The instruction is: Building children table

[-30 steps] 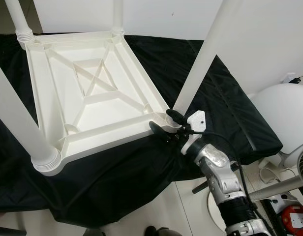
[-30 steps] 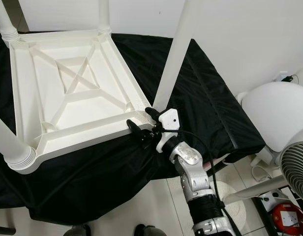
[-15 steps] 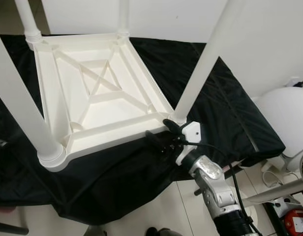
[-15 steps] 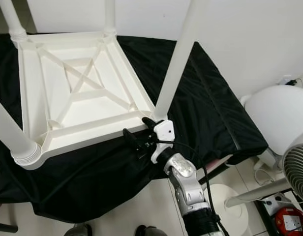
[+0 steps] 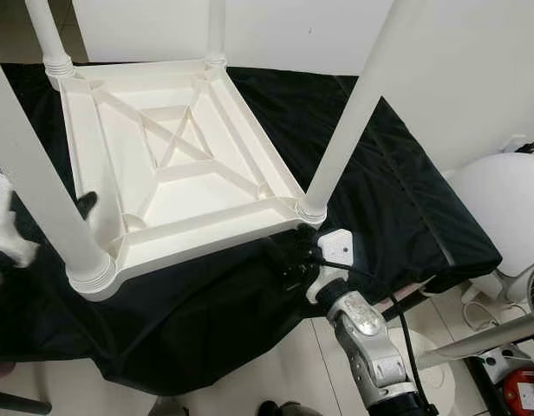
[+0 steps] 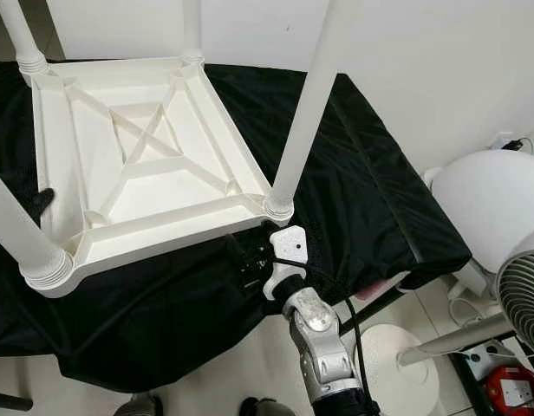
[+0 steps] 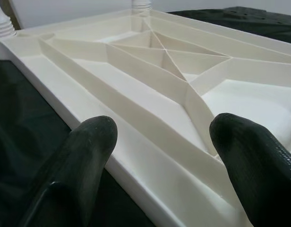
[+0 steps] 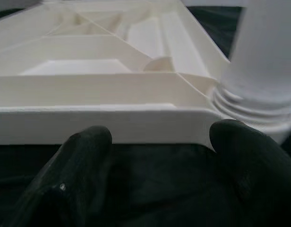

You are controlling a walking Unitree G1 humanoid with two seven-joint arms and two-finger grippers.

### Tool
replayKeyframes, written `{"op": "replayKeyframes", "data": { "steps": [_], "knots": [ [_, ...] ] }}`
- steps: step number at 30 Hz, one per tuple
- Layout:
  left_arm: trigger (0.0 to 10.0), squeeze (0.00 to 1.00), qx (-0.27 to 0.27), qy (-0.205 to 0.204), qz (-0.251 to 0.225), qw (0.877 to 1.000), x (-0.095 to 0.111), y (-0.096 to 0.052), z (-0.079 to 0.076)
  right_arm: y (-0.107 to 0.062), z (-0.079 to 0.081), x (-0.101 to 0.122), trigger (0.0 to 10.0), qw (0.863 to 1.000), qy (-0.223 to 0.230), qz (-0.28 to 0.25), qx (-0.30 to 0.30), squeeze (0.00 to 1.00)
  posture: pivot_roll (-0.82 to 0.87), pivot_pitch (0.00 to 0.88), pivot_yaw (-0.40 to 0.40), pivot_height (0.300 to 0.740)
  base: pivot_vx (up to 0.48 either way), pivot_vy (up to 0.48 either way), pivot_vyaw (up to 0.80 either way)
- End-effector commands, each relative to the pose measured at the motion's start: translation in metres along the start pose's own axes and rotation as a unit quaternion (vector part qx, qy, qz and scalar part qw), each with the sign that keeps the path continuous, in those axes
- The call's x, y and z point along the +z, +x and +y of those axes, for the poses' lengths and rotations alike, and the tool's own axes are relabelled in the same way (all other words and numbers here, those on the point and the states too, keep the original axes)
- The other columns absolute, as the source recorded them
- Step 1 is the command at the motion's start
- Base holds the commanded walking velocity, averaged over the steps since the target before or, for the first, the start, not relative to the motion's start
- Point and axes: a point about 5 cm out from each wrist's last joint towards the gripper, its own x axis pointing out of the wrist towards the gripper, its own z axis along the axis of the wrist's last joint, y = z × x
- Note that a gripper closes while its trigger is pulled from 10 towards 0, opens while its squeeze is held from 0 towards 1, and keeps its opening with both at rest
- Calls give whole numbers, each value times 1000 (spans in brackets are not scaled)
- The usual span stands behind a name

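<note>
- While the white table [image 5: 176, 156] lies upside down on the black cloth [image 5: 380, 182], the right gripper [image 5: 289, 260] is low and released beside its near edge.
- Left gripper [image 7: 159, 161] is spread, straddling the rim.

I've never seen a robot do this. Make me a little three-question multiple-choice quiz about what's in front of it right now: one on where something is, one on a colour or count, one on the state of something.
1. Where is the right gripper?
A. Just off the table's near corner, over the black cloth
B. Inside the ribbed underside
C. High up a leg

2. How many legs are fitted on the table?
A. Two
B. Three
C. Four

3. How does the table lie?
A. Upright on its legs
B. Upside down, legs pointing up
C. On its side

Answers:
1 A: its fingers sit below the corner leg, on the black cloth.
2 C: a leg rises from each corner.
3 B: the ribbed underside faces up.
</note>
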Motion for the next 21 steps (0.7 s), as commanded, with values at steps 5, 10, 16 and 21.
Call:
{"op": "replayKeyframes", "data": {
  "steps": [5, 10, 16, 21],
  "knots": [
    [10000, 0, -15, -45, -6, 999, -9, 9, -28, -14, -26, -14, 10000, 994, 7, 38, -102, 0, 102, 161, -88, 740, 0, 0, 0],
    [10000, 0, -64, -63, -30, 995, -6, 13, -46, -14, -34, -14, 10000, 991, 6, 41, -128, 0, 91, 163, -81, 740, 0, 0, 0],
    [10000, 0, -112, -85, -62, 988, 0, 14, -64, -12, -40, -13, 10000, 987, -9, 43, -153, 0, 86, 160, -77, 740, 0, 0, 0],
    [10000, 0, -174, -103, -66, 977, 2, 13, -99, -12, -45, -13, 10000, 981, -14, 49, -188, 0, 87, 156, -70, 740, 0, 0, 0]
  ]
}}
